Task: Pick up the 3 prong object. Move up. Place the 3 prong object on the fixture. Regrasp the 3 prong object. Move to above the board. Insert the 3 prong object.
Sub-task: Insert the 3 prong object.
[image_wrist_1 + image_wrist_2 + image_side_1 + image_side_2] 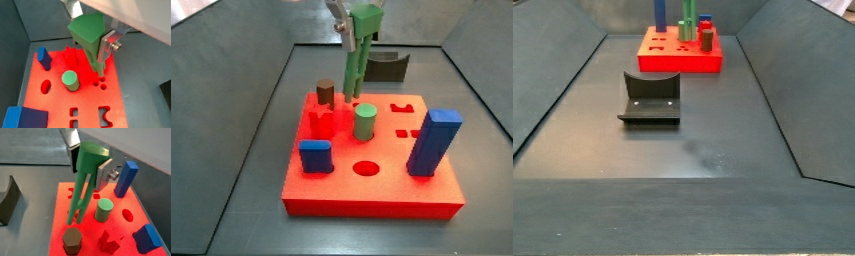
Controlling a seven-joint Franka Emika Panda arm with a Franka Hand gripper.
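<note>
the 3 prong object (85,183) stands upright over the board (372,190), its lower end above the board's top near the back edge, behind the round green cylinder (365,122). the pincer (349,24) is clamped on its upper part. the fixture (651,97) sits on the floor, well apart from the board.

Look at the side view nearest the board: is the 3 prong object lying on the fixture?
No: the gripper holds the 3 prong object upright over the board, away from the fixture.
</note>
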